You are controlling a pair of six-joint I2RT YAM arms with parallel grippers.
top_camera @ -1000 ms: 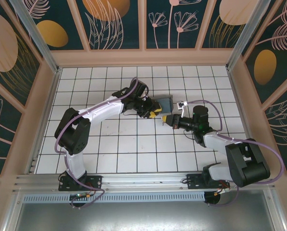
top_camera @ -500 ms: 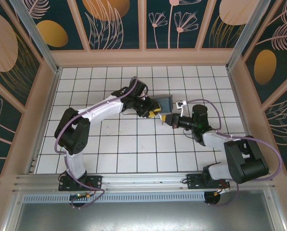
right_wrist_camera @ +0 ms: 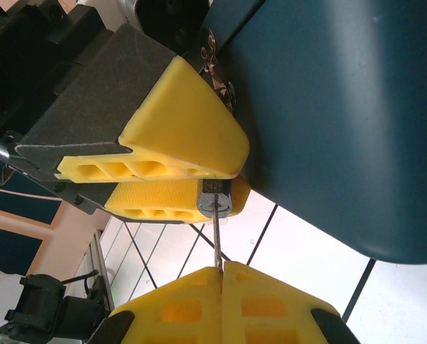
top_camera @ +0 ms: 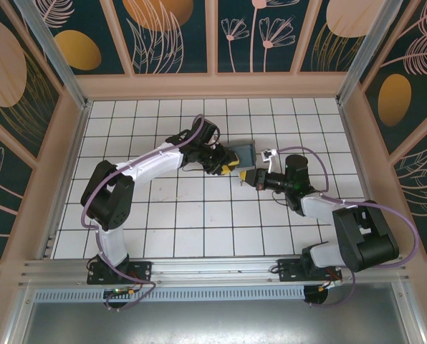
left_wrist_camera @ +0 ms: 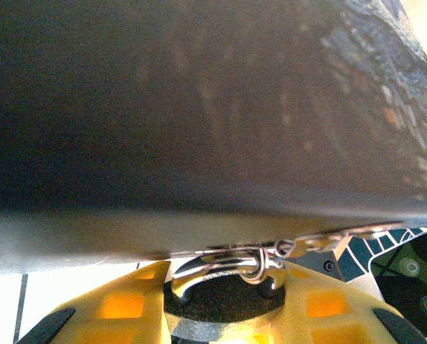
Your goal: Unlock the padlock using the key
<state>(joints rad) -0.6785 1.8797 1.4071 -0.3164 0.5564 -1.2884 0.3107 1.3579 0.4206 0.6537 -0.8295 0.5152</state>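
Left arm [top_camera: 149,166] stretches toward 2 o'clock, right arm [top_camera: 315,206] toward 10 — meeting mid-bench [top_camera: 199,218]. Ribbed yellow left fingers [right_wrist_camera: 178,122] clamp the small metal padlock [right_wrist_camera: 216,197] beside the smooth dark-blue box [right_wrist_camera: 342,107]; right fingers [right_wrist_camera: 264,304], pressed together, pinch a thin key [right_wrist_camera: 218,242] — tip touching its round face.

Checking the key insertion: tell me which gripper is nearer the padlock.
Left. The left gripper grips the padlock between its fingers. The right gripper sits a short way off, shut on the key, whose thin blade reaches the padlock.
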